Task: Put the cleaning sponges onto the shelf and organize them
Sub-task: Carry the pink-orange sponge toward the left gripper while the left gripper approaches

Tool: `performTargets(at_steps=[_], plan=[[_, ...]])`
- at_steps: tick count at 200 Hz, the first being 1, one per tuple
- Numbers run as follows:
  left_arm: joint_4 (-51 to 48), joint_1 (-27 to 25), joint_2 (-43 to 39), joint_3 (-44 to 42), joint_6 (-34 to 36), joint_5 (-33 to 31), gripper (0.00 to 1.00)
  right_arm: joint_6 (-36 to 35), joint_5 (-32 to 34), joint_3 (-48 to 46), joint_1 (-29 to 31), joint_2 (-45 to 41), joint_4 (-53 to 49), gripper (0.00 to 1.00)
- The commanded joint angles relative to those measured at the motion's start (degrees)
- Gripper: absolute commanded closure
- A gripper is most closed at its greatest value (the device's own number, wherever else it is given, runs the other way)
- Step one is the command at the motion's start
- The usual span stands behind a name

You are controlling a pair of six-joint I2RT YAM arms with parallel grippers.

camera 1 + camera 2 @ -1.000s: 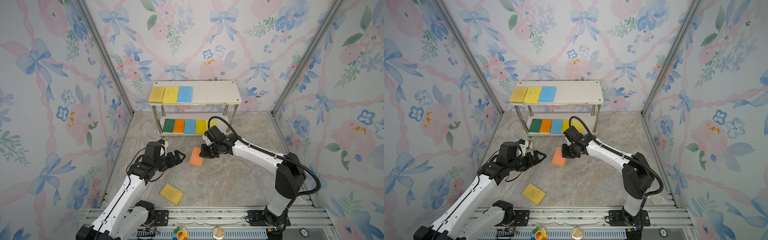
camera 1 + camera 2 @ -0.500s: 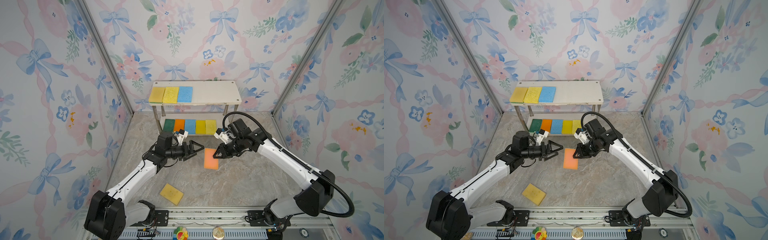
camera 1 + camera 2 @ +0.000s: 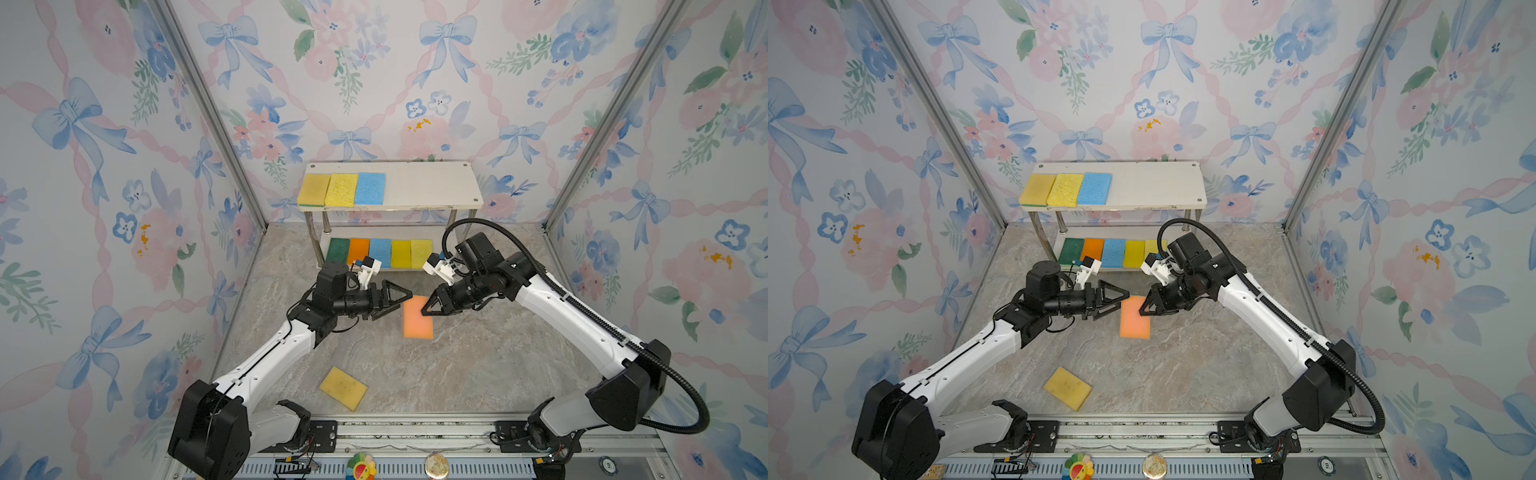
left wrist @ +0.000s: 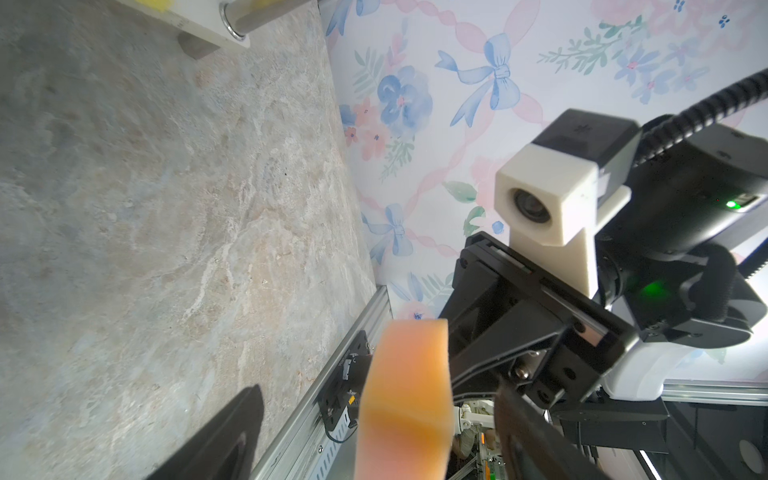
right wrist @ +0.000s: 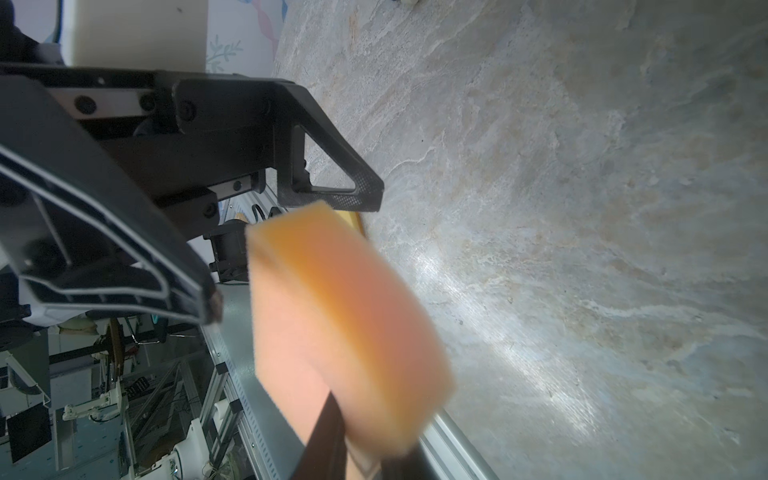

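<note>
- Since a second ago, the right gripper has carried the peach sponge away from the front of the shelf and out over the floor. The left gripper has swung in from its own side to meet it.
- Beyond both grippers' tips stands the shelf. Its top row holds three sponges side by side: yellow, yellow, blue. The board past them is bare.
- Under it, the lower row reads green, orange, blue, yellow, yellow. It sits just behind the two wrist cameras in both top views.
- Well back from the left gripper, toward the arm bases, a yellow sponge lies flat and skewed on the floor, with nothing touching it.
- The left gripper points at the right one. Its jaws are spread wide and hold nothing.
- In the left wrist view the peach sponge stands edge-on between its fingers, with a gap on each side.
- In the right wrist view one left finger sits right at the sponge's corner. Blur makes it hard to say whether they touch, though probably they do not.
- The peach sponge hangs off the floor between the two tips, its broad face turned up toward the top cameras.
- The right gripper is clamped on the sponge's near edge. Its fingers pinch the foam thin in the right wrist view, and the rest of the sponge juts out past them toward the left gripper.
</note>
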Motion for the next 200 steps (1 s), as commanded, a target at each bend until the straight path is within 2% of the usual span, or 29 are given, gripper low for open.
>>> performTargets(at_steps=[1,12,29,45,56,79,96,121,138,148,177,200], plan=[[2.06,-1.21,0.84,1.18,-0.03,-0.26,0.21,-1.09,-1.21,2.02,0.55,0.75,-1.64,0.83],[2.48,-1.45,0.85,0.96,-0.01,-0.31,0.27,-1.15,-1.37,1.96,0.55,0.75,-1.57,0.83],[5.46,-1.49,0.36,-0.32,-1.93,-0.18,0.40,-1.07,-1.40,1.95,0.56,0.58,-1.46,0.83],[8.81,-1.45,0.25,-1.73,-4.21,0.35,0.46,-1.07,-1.41,1.70,0.55,0.45,-1.30,0.82],[10.04,-1.45,0.33,-2.26,-5.04,0.44,0.54,-0.98,-1.24,1.60,0.55,0.32,-1.19,0.82],[12.80,-1.46,0.54,-3.07,-6.79,0.64,0.68,-0.75,-0.71,1.66,0.48,-0.03,-1.26,0.73],[14.07,-1.47,0.77,-3.38,-7.72,0.54,0.79,-0.27,0.36,1.51,0.28,-0.77,-0.92,0.70],[14.95,-1.45,1.15,-3.22,-8.15,0.48,0.83,2.36,1.64,0.07,-0.92,-2.84,0.78,0.49],[14.90,-1.30,0.89,-2.98,-7.99,-1.66,0.85,6.73,8.13,-0.72,-2.36,-5.39,0.05,0.35],[14.30,-1.09,0.17,-3.14,-7.90,-4.97,0.85,11.22,11.88,-1.94,-2.60,-7.68,1.27,0.28],[14.67,-1.05,-0.61,-4.03,-12.60,-13.21,0.85,27.57,17.58,-11.01,-1.32,-17.19,12.41,0.21],[16.02,-0.92,-1.18,-4.30,-16.57,-16.45,0.86,32.71,20.51,-13.83,2.26,-19.83,15.59,0.19]])
